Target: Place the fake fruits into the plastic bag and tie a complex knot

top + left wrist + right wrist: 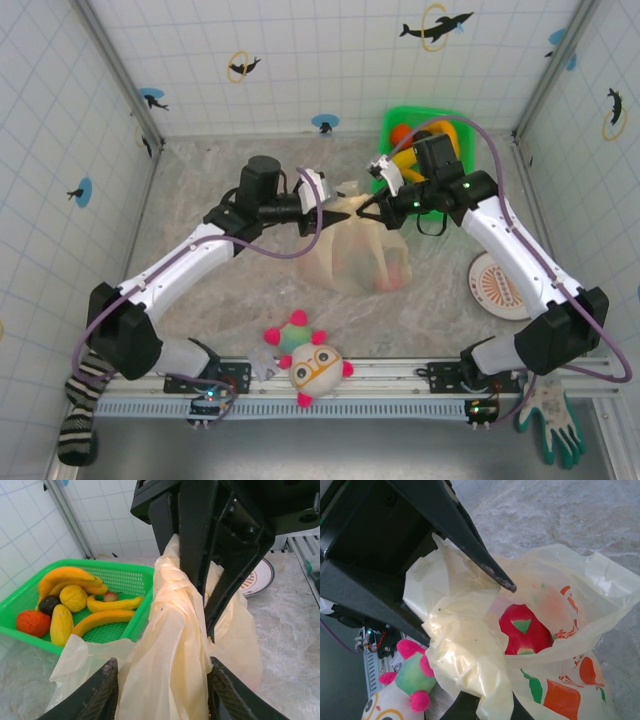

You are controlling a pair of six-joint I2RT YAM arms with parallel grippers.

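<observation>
The pale-yellow plastic bag (350,255) stands mid-table, with a red fruit (522,627) showing inside its mouth. My left gripper (162,666) is open, its fingers (100,695) wide apart on either side of a bunched handle strip (172,630). My right gripper (485,707) is shut on the bag's handle, and plastic spills from its jaws. Both grippers, left (325,213) and right (372,207), meet tip to tip above the bag's top. Whether the strips form a knot I cannot tell. More fake fruits, among them bananas (102,620) and an orange one (32,622), lie in the basket.
The green basket (437,116) sits at the back right, just behind the right gripper. A plush toy with a white face lies near the front edge. At the right is a plate (495,285). A striped sock (78,410) and a green glove (550,420) hang off the front corners.
</observation>
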